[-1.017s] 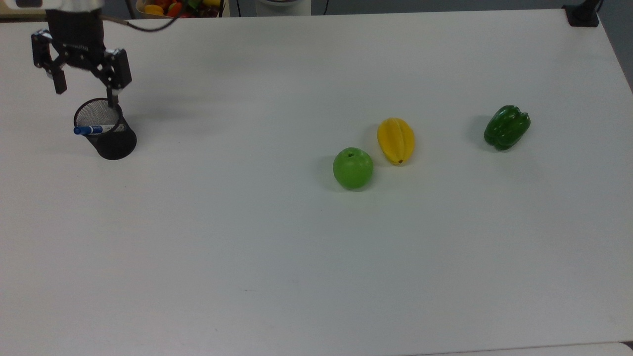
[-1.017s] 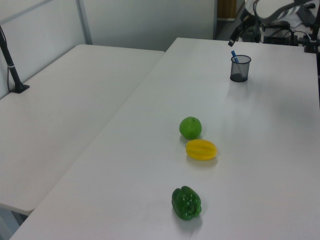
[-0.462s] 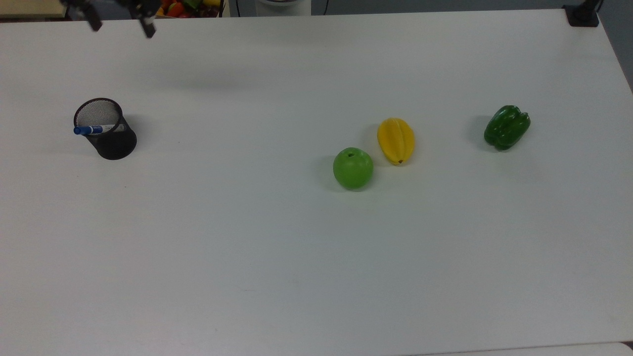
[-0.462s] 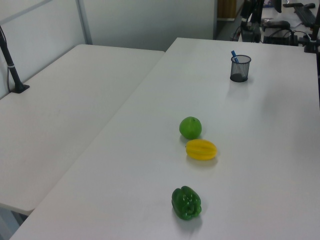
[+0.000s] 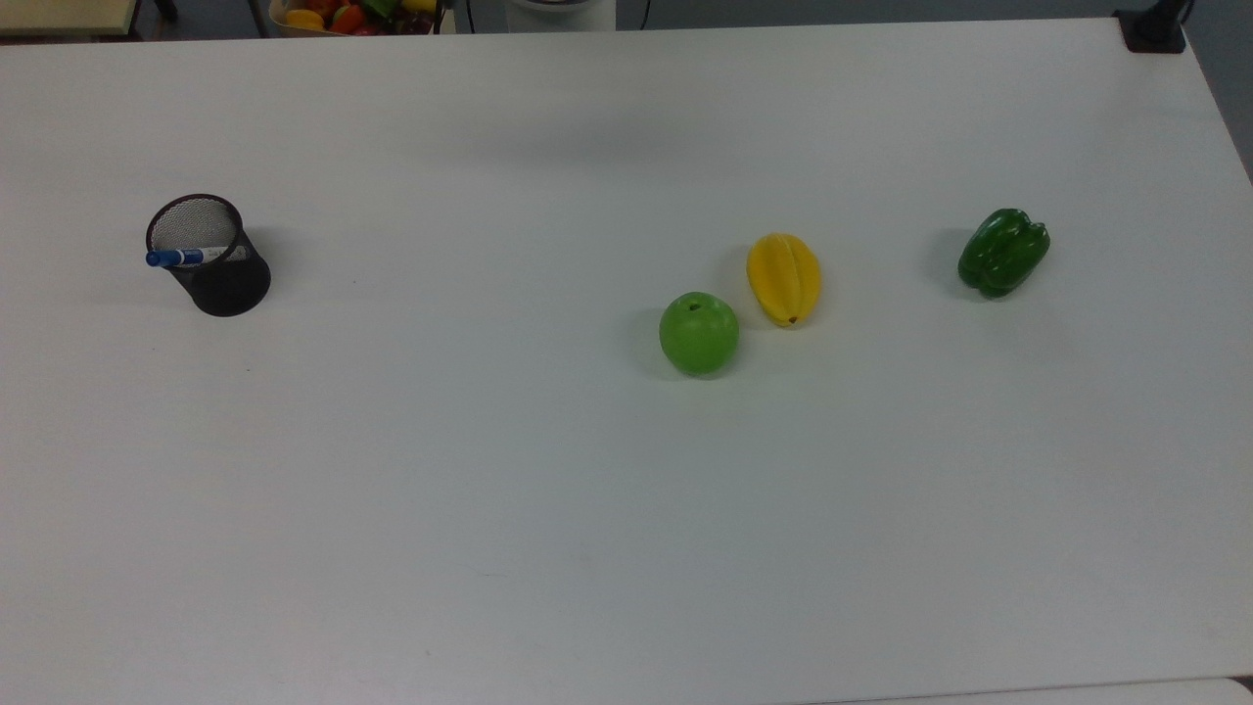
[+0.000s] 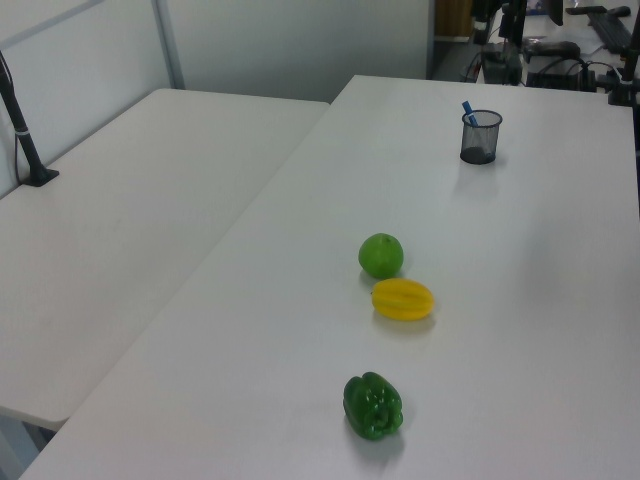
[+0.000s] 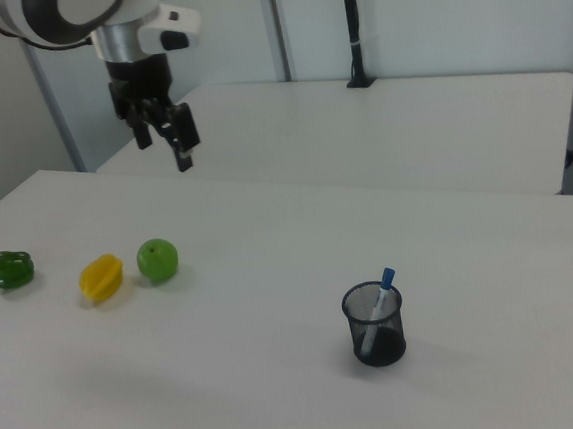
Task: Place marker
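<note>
The marker (image 5: 176, 258) is a white pen with a blue cap. It stands tilted inside a black mesh cup (image 5: 223, 282) near the top view's left, with the cap sticking out over the rim. In the left view the marker (image 6: 467, 110) and the cup (image 6: 479, 142) sit at the far end of the table. In the right view the marker (image 7: 382, 292) leans in the cup (image 7: 377, 335) at the front. My gripper (image 7: 164, 145) hangs open and holds nothing, high above the table and well off to the right view's left of the cup.
A green apple (image 5: 699, 333), a yellow starfruit (image 5: 783, 279) and a green pepper (image 5: 1003, 252) lie on the white table (image 5: 587, 539), right of the middle in the top view. A basket of fruit (image 5: 352, 15) sits beyond the far edge. A second table (image 6: 130, 230) adjoins.
My open gripper has lifted away from just above the cup and gone out past the top view's upper edge. The marker stays in the cup.
</note>
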